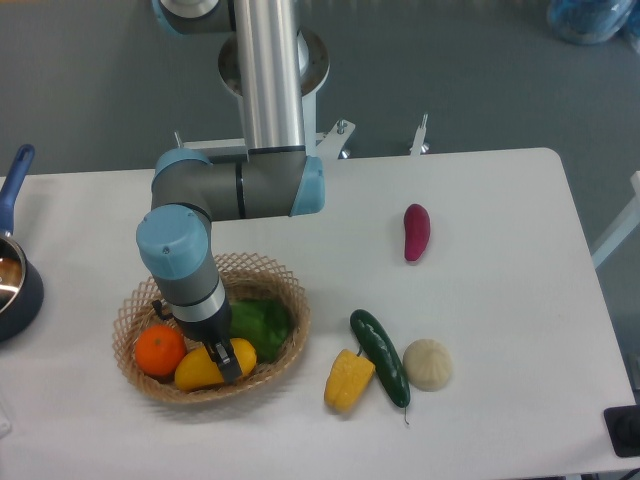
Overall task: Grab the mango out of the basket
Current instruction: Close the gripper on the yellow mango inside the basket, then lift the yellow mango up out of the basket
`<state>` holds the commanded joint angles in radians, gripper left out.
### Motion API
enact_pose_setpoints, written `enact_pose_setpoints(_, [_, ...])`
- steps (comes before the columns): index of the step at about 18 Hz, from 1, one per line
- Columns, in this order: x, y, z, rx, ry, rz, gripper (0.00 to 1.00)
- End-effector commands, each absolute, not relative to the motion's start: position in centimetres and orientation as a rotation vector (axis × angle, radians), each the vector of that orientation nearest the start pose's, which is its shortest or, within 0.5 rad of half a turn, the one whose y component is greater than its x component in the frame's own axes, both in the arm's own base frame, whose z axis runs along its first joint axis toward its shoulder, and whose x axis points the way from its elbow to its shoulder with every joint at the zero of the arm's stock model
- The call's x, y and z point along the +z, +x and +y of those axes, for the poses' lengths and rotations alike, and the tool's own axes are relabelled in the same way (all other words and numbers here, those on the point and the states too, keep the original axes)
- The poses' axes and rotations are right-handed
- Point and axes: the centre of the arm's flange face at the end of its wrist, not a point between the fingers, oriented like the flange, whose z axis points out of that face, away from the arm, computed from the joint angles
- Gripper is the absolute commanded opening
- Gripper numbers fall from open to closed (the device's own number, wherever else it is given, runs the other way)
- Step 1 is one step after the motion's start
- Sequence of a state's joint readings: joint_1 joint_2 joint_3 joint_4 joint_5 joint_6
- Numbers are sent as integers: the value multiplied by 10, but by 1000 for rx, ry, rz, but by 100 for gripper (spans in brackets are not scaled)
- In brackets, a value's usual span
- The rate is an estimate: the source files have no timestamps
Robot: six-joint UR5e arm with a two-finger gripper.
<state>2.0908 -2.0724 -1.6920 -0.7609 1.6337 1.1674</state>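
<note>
The mango is a glossy yellow oblong fruit lying in the front of the woven wicker basket, between an orange and a green vegetable. My gripper reaches down into the basket from above. Its dark fingers straddle the middle of the mango and touch it. The arm hides the basket's back left part. I cannot tell whether the fingers are closed tight on the fruit.
A yellow corn piece, a dark green cucumber and a pale round item lie right of the basket. A purple sweet potato lies further back. A blue-handled pot stands at the left edge.
</note>
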Motion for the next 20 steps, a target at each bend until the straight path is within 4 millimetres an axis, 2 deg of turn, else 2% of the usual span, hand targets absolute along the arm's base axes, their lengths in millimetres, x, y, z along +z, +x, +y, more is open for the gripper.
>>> enact_pose_setpoints(4, [236,-207,616,288,-2884,963,55])
enact_pose_setpoints(7, [255,-210,609,301,-2866,948,55])
enact_pose_setpoints(10, [255,-214,600,294,-2877,930,55])
enact_pose_setpoints(11, [273,-222,594,327,-2866,897,55])
enact_pose_setpoints(13, [291,-228,588,355,-2855,859,55])
enact_pose_setpoints(20, [388,-298,526,340,-2661,589,55])
